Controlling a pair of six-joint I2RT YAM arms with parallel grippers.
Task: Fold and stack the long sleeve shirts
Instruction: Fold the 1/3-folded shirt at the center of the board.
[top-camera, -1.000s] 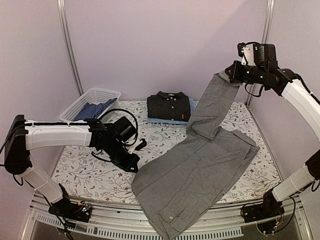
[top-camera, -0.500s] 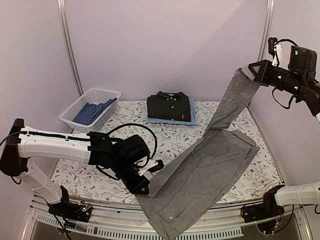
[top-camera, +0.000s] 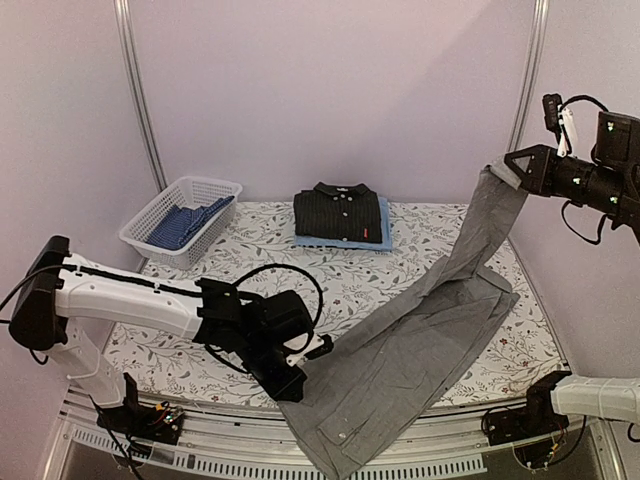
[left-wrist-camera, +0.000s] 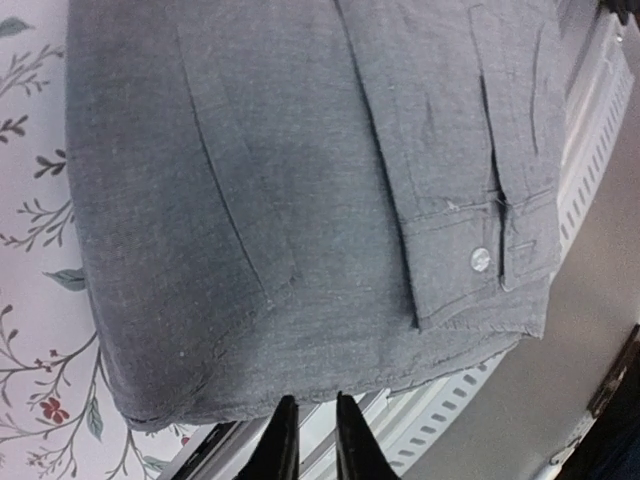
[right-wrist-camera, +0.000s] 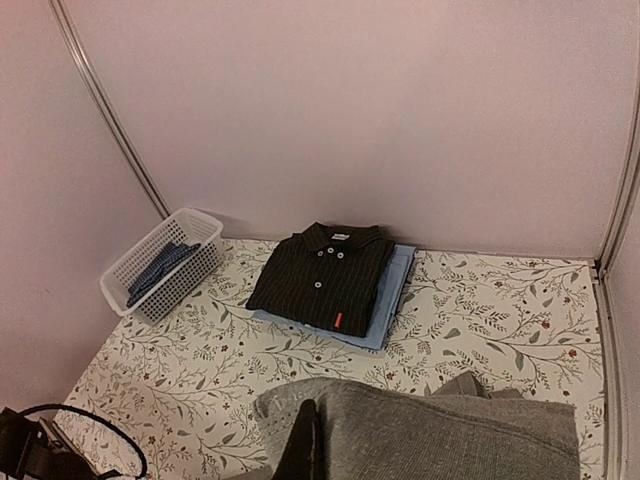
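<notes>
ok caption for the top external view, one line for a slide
Right hand lifts plain grey cloth shirt by one sleeve above floral table.

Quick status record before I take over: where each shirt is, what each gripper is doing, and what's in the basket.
grey shirt: spread across the table's near right, hem overhanging the near edge, one sleeve lifted
right gripper: raised high, shut on the grey shirt sleeve end
left gripper: low at the grey shirt's near-left hem, fingers nearly together, no cloth seen between them
black shirt: folded, on top of the folded light blue shirt, at the far centre
basket: far left, holds blue striped cloth
</notes>
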